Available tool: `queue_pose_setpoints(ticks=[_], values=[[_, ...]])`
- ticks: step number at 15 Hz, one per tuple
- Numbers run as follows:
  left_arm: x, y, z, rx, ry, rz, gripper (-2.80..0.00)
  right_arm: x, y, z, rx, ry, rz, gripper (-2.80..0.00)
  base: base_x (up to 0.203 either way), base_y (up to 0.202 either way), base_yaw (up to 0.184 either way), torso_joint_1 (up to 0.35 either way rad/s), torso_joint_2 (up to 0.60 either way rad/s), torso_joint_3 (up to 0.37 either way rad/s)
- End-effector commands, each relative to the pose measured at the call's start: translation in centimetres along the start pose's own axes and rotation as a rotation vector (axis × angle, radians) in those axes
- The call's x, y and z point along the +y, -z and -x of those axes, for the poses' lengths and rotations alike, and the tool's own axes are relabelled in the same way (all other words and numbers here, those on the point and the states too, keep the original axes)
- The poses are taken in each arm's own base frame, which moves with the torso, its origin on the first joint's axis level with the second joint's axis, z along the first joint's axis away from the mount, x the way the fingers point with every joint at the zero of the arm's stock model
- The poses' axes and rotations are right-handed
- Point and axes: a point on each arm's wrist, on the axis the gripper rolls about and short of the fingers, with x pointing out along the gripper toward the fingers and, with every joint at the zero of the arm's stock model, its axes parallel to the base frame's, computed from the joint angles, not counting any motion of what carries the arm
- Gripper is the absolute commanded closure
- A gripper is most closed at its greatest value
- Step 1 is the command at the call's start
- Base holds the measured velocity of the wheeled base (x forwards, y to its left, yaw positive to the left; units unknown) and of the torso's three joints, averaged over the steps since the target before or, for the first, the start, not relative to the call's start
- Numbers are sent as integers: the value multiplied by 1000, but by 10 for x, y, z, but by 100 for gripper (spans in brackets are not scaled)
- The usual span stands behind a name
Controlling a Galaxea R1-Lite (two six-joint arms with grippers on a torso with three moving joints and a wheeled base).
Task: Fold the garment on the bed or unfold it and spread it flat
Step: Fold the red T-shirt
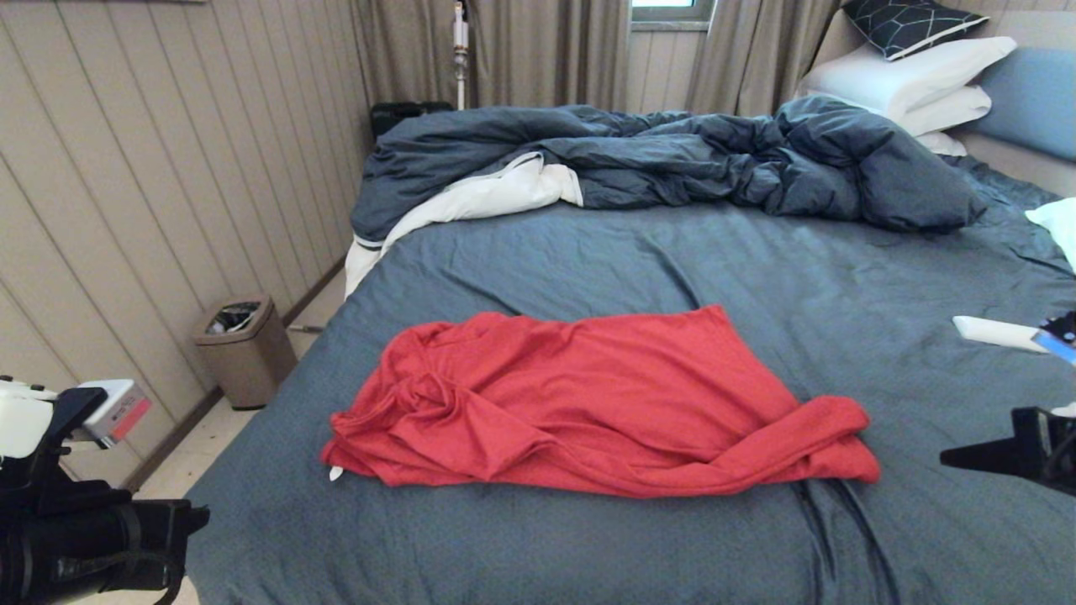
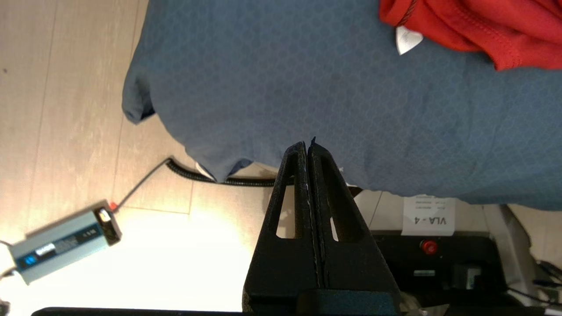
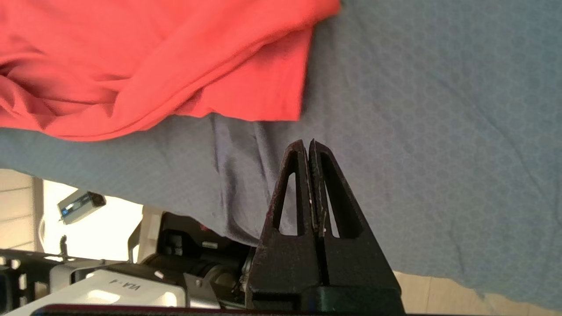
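1. Garment (image 1: 588,403): red T-shirt, lying rumpled and roughly folded across the near middle of the bed (image 1: 756,277); long axis runs 9 to 3 o'clock in the head view. Bunched and twisted at its 9 o'clock end, a rolled fold along its 6 o'clock edge out to the 3 o'clock tip. No print shows.
2. White label (image 2: 407,40) sticks out at the shirt's left corner, lying on the sheet.
3. Left gripper (image 2: 309,147): fingers pressed together, holding nothing, out over the bed's near edge, apart from the shirt. In the head view the left arm sits at about 8 o'clock.
4. Right gripper (image 3: 307,147): fingers together, empty, above bare sheet near the shirt's right end, not touching it. Sheet creased there.
5. Dark blue duvet (image 1: 672,160) heaped at 12 o'clock; white pillows (image 1: 916,76) at 1 o'clock.
6. Bin (image 1: 239,349) on the floor at 9 o'clock, beside the wall.
7. Small grey box (image 2: 66,241) with cable on the floor beneath the left wrist.
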Motion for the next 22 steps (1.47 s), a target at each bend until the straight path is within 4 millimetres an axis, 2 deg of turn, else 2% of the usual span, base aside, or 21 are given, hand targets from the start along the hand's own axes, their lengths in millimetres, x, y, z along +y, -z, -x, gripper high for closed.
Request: queue_pose_setpoints(ticks=[1, 7, 13, 16, 20, 22], values=[[2, 4, 2, -5, -4, 10, 0, 5, 2, 6, -20, -8, 21, 0, 0, 0, 0, 0, 0, 0], [2, 5, 0, 7, -5, 6, 0, 7, 6, 4, -10, -18, 54, 0, 0, 0, 0, 6, -22, -17], [0, 1, -3, 8, 4, 8, 0, 7, 3, 4, -15, -15, 54, 0, 0, 0, 0, 105, -371, -284], [0, -1, -7, 12, 3, 9, 0, 5, 2, 0, 0, -18, 45, 0, 0, 0, 0, 132, -434, -258], [-2, -2, -18, 62, 4, 7, 0, 2, 1, -7, 25, -28, 36, 0, 0, 0, 0, 37, -88, -53], [-5, -6, -24, 103, 71, 19, 0, 2, 0, -15, 57, -40, 28, 0, 0, 0, 0, 0, 0, 0]])
